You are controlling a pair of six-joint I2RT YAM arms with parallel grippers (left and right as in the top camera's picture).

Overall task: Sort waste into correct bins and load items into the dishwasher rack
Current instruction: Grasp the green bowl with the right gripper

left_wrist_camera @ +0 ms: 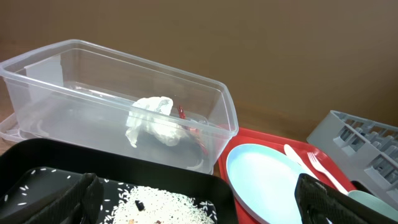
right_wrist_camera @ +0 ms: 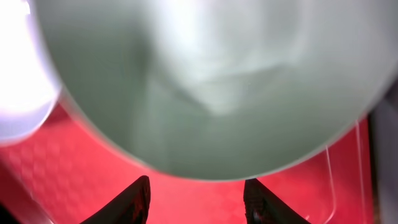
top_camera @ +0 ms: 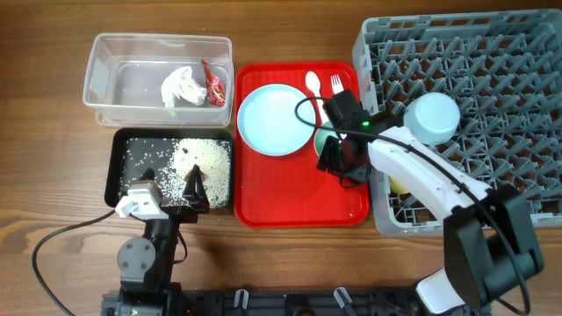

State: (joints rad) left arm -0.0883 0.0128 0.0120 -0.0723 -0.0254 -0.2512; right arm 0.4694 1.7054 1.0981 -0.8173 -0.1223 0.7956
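You see a light-blue plate (top_camera: 270, 120) on the red tray (top_camera: 299, 206); left of that tray, white rice (top_camera: 208, 154) speckles the black tray (top_camera: 115, 174).

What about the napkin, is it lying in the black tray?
No, the napkin lies in the clear tub, beside the red wrapper.

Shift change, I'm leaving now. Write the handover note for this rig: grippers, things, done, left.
Left gripper: open, empty, over the shallow black rectangular tray holding the white rice scraps.
Right gripper: open, at the mint-green bowl on the flat red serving tray.
Done: crumpled white napkin and small red snack wrapper in the clear rectangular plastic tub; small light-blue bowl in the large grey pegged dishwasher rack.
Left: that bowl, the large light-blue plate, white plastic spoon and fork go to the rack.
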